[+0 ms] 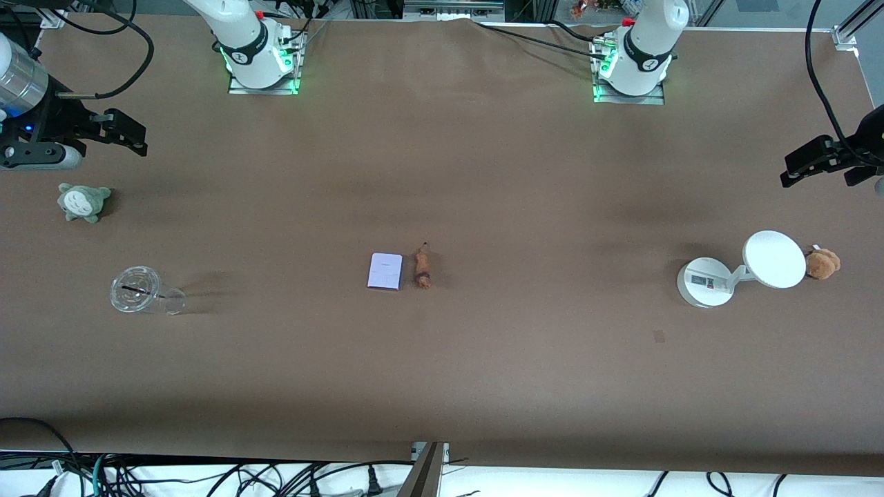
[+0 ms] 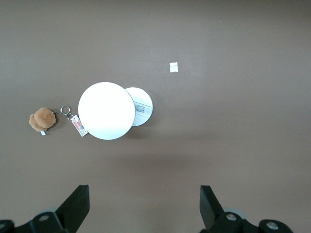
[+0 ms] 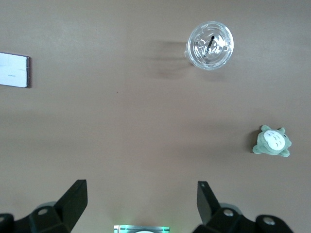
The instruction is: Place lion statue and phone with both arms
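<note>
The phone [image 1: 385,270], a small flat pale rectangle, lies flat at the middle of the table. The lion statue [image 1: 422,268], a tiny reddish-brown figurine, lies right beside it toward the left arm's end. My right gripper [image 1: 128,134] hangs open and empty over the right arm's end of the table; its wrist view [image 3: 141,201] shows part of the phone [image 3: 13,70] at the frame's edge. My left gripper [image 1: 825,169] hangs open and empty over the left arm's end, and its wrist view [image 2: 144,206] shows bare table between the fingers. The lion statue shows in neither wrist view.
A white round-based stand with a disc [image 1: 773,259] and a tan plush keychain [image 1: 822,263] sit toward the left arm's end. A grey-green plush [image 1: 83,201] and an upright clear plastic cup [image 1: 141,292] sit toward the right arm's end. A small white scrap [image 2: 173,67] lies near the stand.
</note>
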Available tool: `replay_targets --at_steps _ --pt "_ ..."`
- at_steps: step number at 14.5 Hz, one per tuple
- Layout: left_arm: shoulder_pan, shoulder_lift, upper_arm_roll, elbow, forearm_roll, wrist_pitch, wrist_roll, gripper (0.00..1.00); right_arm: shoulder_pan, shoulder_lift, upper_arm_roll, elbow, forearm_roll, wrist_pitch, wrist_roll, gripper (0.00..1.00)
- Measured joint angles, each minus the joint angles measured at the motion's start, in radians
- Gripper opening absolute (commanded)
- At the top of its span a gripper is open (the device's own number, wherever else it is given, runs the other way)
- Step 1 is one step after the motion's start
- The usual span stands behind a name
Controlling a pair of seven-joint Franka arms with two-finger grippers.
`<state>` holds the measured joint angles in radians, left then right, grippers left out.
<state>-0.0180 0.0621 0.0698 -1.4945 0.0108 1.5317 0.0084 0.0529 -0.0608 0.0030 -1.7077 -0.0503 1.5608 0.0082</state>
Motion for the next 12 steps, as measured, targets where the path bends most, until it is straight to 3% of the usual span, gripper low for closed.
replay_targets --at_steps 12 --pt "-0.001 0.001 -0.012 -0.002 0.000 -0.028 -0.038 1.00 -0.001 0.034 0.005 -0.017 0.000 0.022 0.000 1.00"
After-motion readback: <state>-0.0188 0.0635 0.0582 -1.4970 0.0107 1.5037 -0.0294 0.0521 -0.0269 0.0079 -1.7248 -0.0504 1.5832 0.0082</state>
